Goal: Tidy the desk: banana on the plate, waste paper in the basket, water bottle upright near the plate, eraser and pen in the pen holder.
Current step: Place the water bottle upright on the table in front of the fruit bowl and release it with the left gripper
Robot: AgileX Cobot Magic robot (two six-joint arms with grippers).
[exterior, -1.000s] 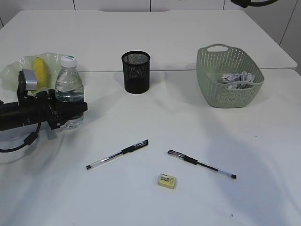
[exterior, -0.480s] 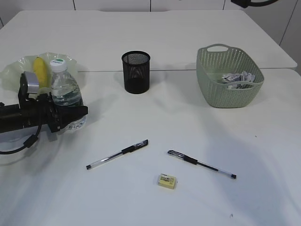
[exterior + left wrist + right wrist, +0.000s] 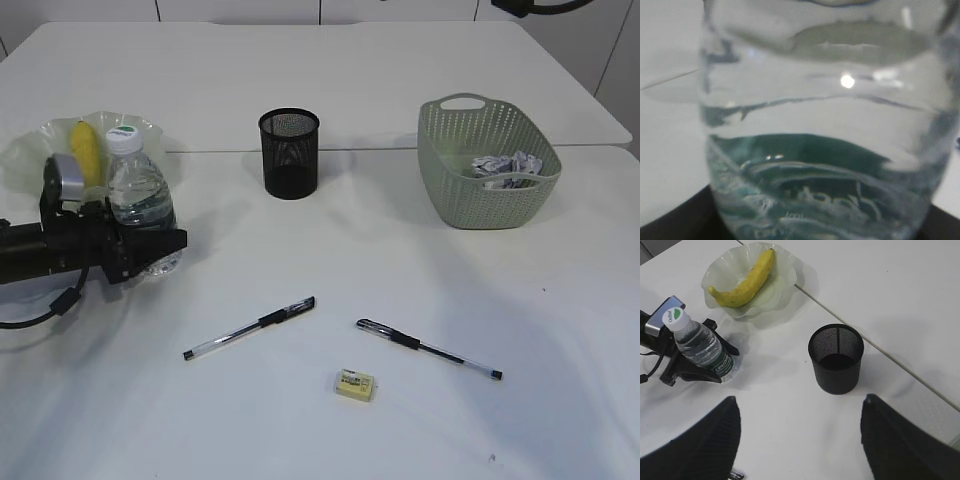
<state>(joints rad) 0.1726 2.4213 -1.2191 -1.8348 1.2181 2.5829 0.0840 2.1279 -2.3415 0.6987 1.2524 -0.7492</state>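
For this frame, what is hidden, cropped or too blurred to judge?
- Left gripper fingers: the left wrist view is filled by the blurred water bottle, so contact is unclear.
- Bottle base: in the exterior view the gripper partly covers it, so whether it rests on the desk is unclear.
- Eraser: label print too small.
- Right gripper: fingertips cropped by the bottom edge.

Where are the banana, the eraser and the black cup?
banana (image 3: 747, 280), right wrist view, middle of its yellow body.
eraser (image 3: 355, 385), exterior view, centre of its top face.
black cup (image 3: 290, 160), exterior view, front of its mesh wall.
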